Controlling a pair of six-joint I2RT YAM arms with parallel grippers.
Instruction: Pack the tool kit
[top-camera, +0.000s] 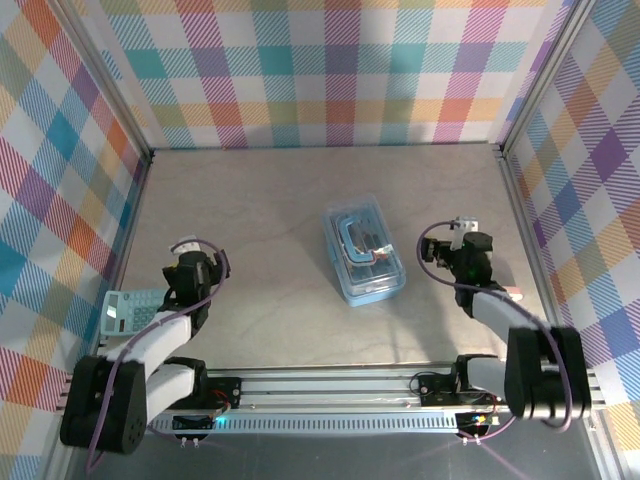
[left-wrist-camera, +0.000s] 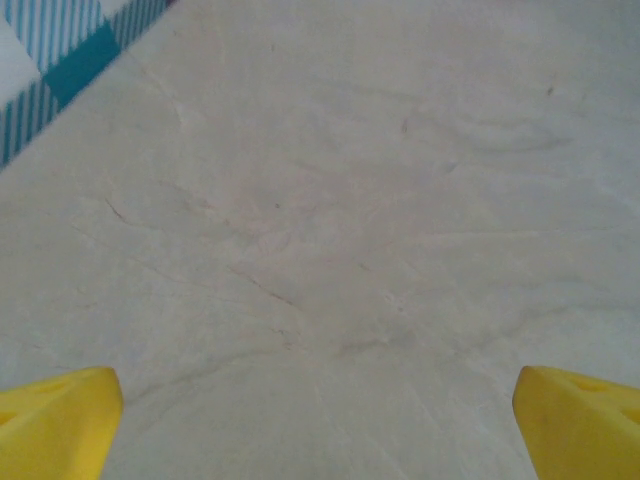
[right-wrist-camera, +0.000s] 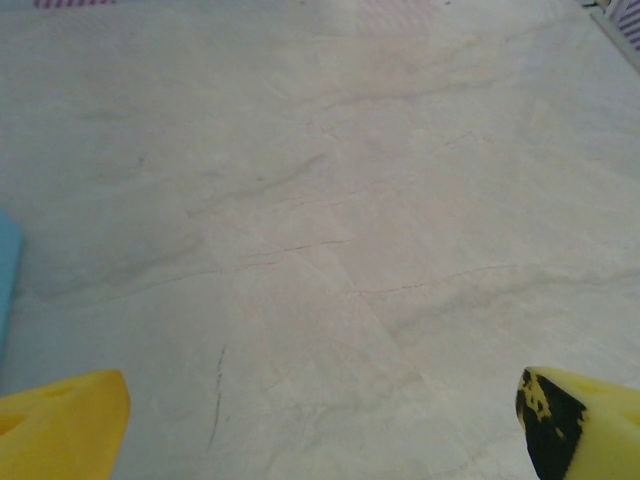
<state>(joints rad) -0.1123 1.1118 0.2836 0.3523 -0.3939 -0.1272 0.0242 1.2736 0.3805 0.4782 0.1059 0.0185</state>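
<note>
Tool kit box (top-camera: 363, 250), lid down, tools (top-camera: 374, 252) inside; left gripper (left-wrist-camera: 316, 392) & right gripper (right-wrist-camera: 322, 395) flank it, jaws spread wide, empty.

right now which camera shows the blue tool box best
The top external view: the whole tool box sits mid-table, seen from above with nothing covering it. The right wrist view catches a light-blue sliver at its left edge, probably the box's side. The left wrist view looks at tabletop instead.
</note>
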